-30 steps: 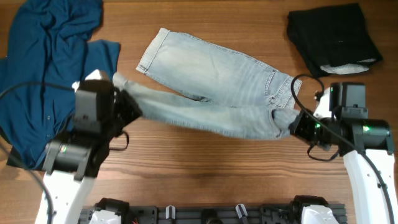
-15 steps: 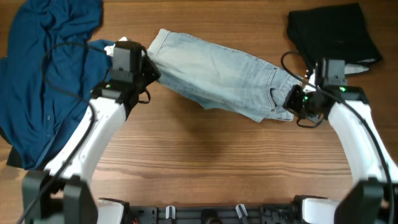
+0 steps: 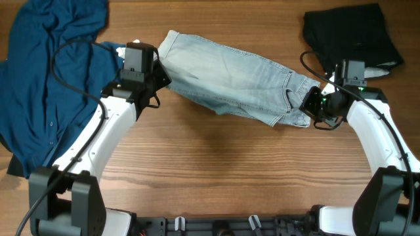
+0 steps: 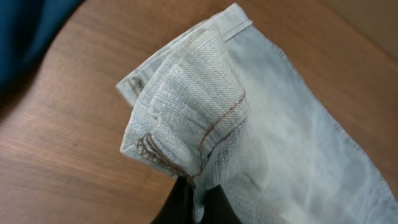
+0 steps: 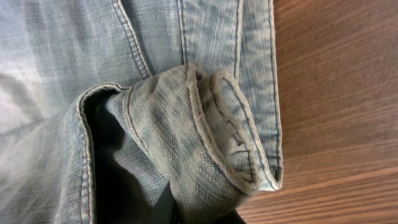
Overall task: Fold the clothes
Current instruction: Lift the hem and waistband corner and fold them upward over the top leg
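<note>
Stretched slantwise across the desk between the two hands: pale denim pants, folded lengthwise, one leg over the other, the far one flat on the wood, the near one held up.

Clamped in the left hand: the leg hem, bunched into a thick roll just ahead of the fingers. Orange stitching across the roll, and the rest of the leg running away beyond it toward the other hand.

Pinched in the right hand: the waistband end, curled back on itself right in front of the fingers. Only dark slivers of both fingers visible at the bottom of the wrist view, so probably closed on the cloth, going by the lifted fold. Seams and a belt loop just beyond, bare wood off to one side.

Behind and outward of the left hand, partly under its arm: a crumpled dark blue shirt.

Beyond the right hand, on the far side from the robot and apart from the pants: a folded black garment, something pale showing at its near edge.
</note>
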